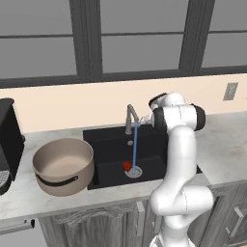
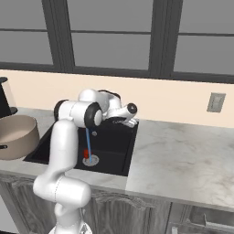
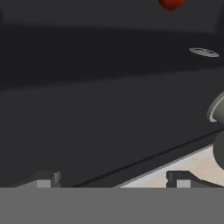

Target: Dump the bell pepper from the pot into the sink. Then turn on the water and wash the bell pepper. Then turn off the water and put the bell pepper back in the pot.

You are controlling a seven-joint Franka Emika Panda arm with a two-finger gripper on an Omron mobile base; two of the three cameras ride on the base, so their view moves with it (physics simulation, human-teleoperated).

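Bell pepper point(image 1: 127, 166) resting on floor of black sink point(image 1: 108, 140), beside round silver drain point(image 1: 134, 171), just left of thin blue stream of water point(image 1: 135, 144) falling from grey faucet point(image 1: 130, 117). Pot point(image 1: 63, 166) standing upright and empty on marble counter point(image 2: 183, 160), just left of basin. Gripper point(image 3: 113, 179) raised at back edge of sink near faucet base, fingertips point(image 3: 46, 179) set well apart, nothing between them. Judged stage: dumping complete, water running, washing under way. Remaining, as far as can be judged: shutting off faucet, reaching down to sink floor, grasping pepper, returning it to pot. Black appliance point(image 1: 9, 140) at far left of counter, not involved.
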